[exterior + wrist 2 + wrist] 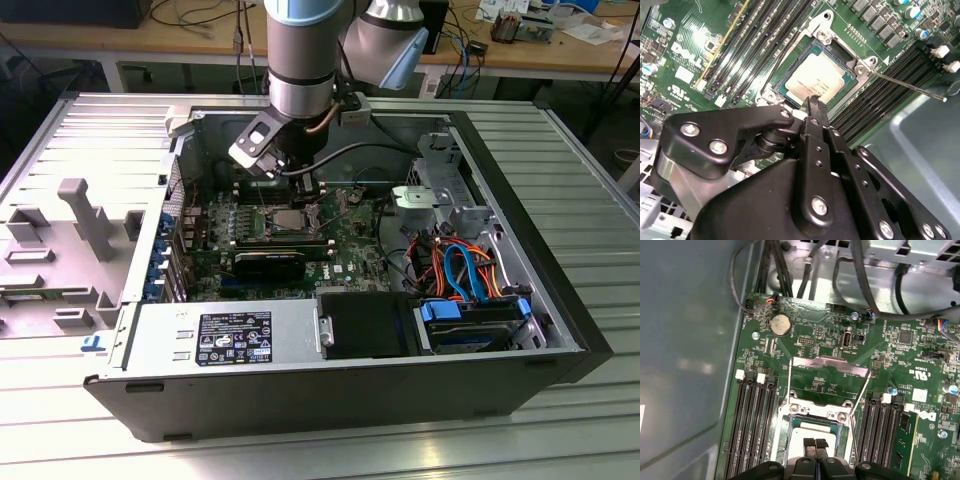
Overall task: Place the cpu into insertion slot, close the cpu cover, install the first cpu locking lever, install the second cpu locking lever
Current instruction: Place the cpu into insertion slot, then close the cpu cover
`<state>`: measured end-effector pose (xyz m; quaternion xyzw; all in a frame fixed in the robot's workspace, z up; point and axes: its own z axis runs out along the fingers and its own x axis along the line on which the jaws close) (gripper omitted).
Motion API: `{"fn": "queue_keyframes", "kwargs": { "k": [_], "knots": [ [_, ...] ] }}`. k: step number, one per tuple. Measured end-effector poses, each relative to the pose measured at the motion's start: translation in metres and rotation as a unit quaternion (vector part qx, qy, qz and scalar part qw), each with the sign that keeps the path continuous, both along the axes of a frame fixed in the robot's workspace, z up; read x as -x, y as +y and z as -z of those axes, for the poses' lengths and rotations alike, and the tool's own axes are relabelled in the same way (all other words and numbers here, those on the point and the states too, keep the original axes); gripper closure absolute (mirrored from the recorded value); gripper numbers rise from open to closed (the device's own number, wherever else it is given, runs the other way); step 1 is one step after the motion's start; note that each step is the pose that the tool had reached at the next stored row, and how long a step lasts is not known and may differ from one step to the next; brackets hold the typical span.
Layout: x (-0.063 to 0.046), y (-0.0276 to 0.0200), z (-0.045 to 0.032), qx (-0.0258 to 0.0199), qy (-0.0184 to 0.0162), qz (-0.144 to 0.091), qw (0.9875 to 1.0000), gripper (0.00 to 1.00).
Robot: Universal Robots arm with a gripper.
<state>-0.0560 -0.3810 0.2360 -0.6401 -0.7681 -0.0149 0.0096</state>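
Note:
The cpu (817, 80), a square chip with a dull silver top, lies flat in the insertion slot (861, 65) on the green motherboard. My gripper (815, 442) hangs just above the chip with its two black fingertips pressed together and nothing between them. The cpu cover (830, 366) is swung open, off the socket rim (815, 410). Two thin locking levers (789, 385) (861, 395) stick up on either side of it. One lever rod (910, 87) juts out past a socket corner. In the exterior view the gripper (305, 195) is low inside the case over the cpu (290, 218).
Long black memory slots (752, 430) (882, 425) flank the socket on both sides. A black card (270, 263) lies near the socket. Bundled cables (460, 265) and a drive bay (470, 320) fill the exterior view's right. The grey case wall (685, 365) stands close by.

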Motion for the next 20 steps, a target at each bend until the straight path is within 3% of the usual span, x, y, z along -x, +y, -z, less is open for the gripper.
{"fn": "queue_keyframes", "kwargs": {
  "k": [4,5,7,12,20],
  "knots": [
    [0.000,0.0000,0.0000,0.0000,0.0000,0.000,1.0000,0.89],
    [-0.004,-0.0029,0.0000,0.0000,0.0000,0.001,1.0000,0.89],
    [-0.013,-0.0030,0.0000,0.0000,0.0013,0.016,0.9999,0.89],
    [-0.017,-0.0030,-0.0001,0.0003,0.0020,0.031,0.9995,0.89],
    [-0.031,-0.0031,-0.0141,0.0003,0.0062,0.034,0.9994,0.89]
  ]
}}
